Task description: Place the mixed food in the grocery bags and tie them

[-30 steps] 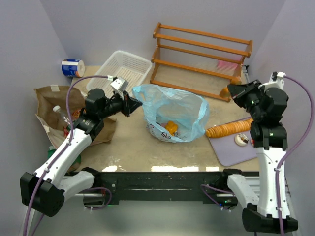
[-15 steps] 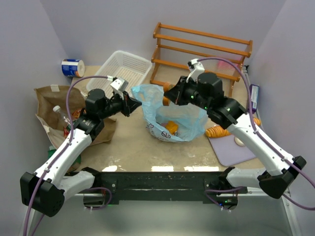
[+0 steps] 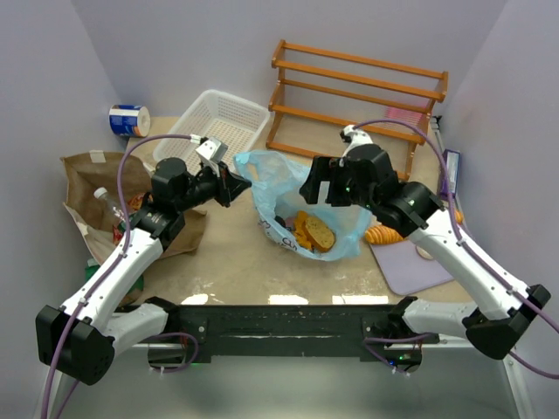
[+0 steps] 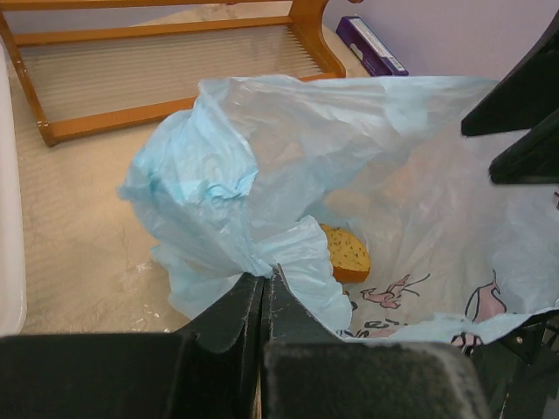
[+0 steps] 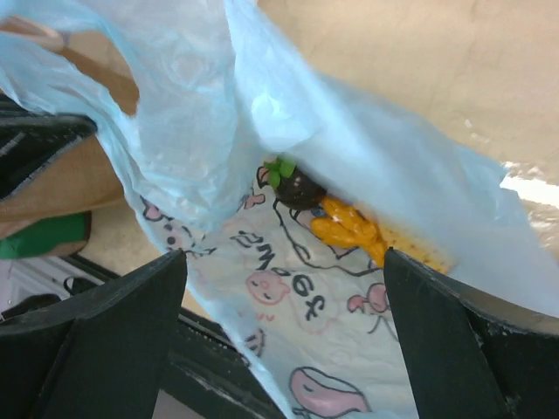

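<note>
Blue bag [image 3: 345, 188] thin crinkly plastic; rack [image 3: 349, 58] seemingly wood.

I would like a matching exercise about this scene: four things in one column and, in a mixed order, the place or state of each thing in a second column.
Column one:
1. left gripper
2. right gripper
3. bread slice
4. blue-and-white can

Column two:
A. lies inside the blue plastic bag
B. jaws open, over the bag's mouth
C. at the far left corner of the table
D. jaws shut on the bag's rim

Pairs: 1-D, 2-B, 3-A, 4-C.
</note>
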